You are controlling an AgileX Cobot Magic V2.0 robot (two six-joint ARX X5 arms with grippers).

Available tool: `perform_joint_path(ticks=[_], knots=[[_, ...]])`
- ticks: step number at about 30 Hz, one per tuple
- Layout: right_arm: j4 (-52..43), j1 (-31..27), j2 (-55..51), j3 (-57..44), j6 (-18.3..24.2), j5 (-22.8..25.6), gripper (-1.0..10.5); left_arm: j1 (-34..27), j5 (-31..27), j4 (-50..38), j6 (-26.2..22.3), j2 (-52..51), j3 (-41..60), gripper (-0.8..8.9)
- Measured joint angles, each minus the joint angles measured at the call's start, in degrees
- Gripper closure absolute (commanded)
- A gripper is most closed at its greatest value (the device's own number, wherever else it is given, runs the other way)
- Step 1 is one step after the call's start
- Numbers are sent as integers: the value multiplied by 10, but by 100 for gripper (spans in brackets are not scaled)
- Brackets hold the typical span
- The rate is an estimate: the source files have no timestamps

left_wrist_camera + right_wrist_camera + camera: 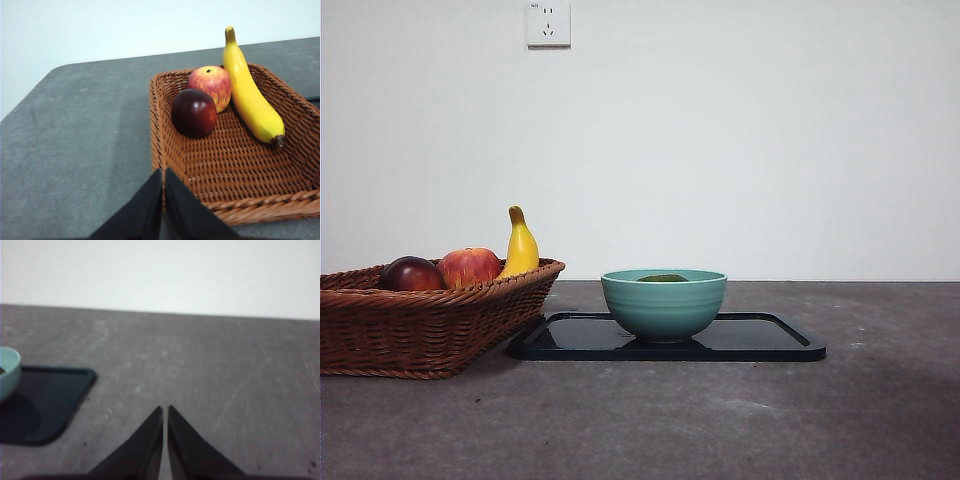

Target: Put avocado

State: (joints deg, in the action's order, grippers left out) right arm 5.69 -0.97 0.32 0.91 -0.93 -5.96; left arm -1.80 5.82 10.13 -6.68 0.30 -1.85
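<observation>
The left gripper (163, 172) hangs with jaws pressed together and empty, just short of the wicker basket (165, 150). The right gripper (165, 410) is likewise closed on nothing over bare table, the black tray (45, 400) off to its side. The avocado (663, 278) already lies in the teal bowl (663, 305) on that tray, only its top showing. The placing looks done; both arms should simply stay clear. In the basket sit the apple (212, 85), dark red fruit (194, 112) and banana (250, 95), obstructing nothing.

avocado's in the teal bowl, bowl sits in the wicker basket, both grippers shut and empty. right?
Not quite. The front view shows the teal bowl on the black tray, beside the wicker basket. The avocado is in it; left gripper and right gripper are shut, empty.
</observation>
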Motion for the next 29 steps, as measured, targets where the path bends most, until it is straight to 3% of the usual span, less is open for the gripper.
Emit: perform_joint_path(ticks=[5, 29], knots=[[38, 0, 0, 1, 0, 1, 939, 0, 0, 0, 0, 0, 0, 805], [37, 0, 0, 0, -6, 1, 939, 0, 0, 0, 0, 0, 0, 805]])
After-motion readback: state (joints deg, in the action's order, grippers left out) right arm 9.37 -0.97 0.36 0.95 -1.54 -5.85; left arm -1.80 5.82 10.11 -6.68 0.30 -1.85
